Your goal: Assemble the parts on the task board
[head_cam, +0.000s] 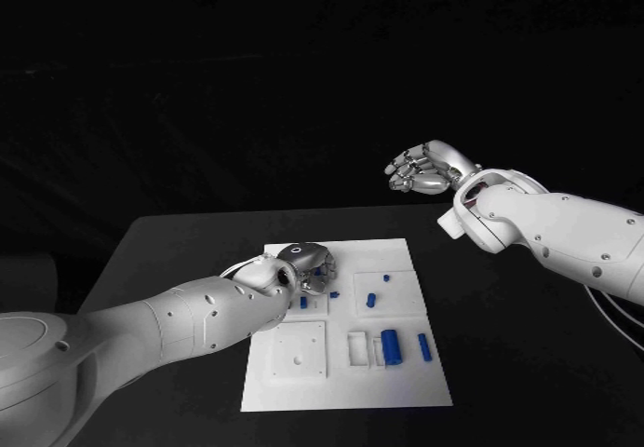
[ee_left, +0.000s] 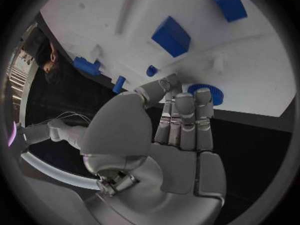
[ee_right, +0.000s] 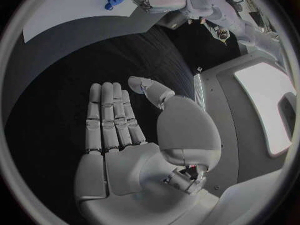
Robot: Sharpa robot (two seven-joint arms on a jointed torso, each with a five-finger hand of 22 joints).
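The left hand (head_cam: 298,265) hangs over the far left part of the task board (head_cam: 403,391), its arm crossing the board's left edge — that side is blocked from above. Small blue parts (head_cam: 391,346) stand on the near right of the board, with two more (head_cam: 372,299) near the middle; between them the white surface lies bare. The right hand (head_cam: 424,169) is raised beyond the table (head_cam: 161,251), well apart from the board — its fingers seem partly curled and empty.
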